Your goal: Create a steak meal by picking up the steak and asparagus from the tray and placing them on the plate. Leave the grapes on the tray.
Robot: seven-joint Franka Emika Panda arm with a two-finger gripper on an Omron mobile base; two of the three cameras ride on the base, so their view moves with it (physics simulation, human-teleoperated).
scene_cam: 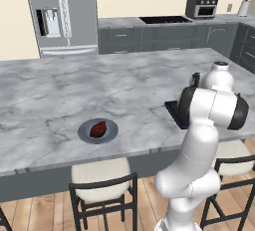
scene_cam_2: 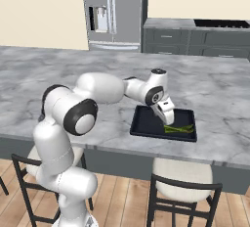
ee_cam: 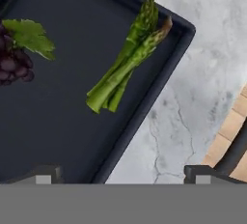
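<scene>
The reddish-brown steak point(scene_cam: 98, 129) lies on the round grey plate point(scene_cam: 84, 134), on the marble island to the left of the arm. The black tray point(scene_cam_2: 146, 124) sits near the island's front edge. On it lie the green asparagus point(ee_cam: 126, 63) bundle, close to one rim, and the dark purple grapes point(ee_cam: 13, 63) with a green leaf. My gripper point(scene_cam_2: 168, 119) hovers just above the tray, open, with nothing between its fingers. In the hand view the asparagus is ahead of the fingertips point(ee_cam: 46, 173), slightly to the right of centre.
Stools point(scene_cam: 102, 177) stand under the island's front edge, below the plate and below the tray. The island's edge runs close beside the tray point(ee_cam: 144, 121). A fridge point(scene_cam: 62, 13), a back counter and a toaster oven point(scene_cam: 201, 7) stand far behind.
</scene>
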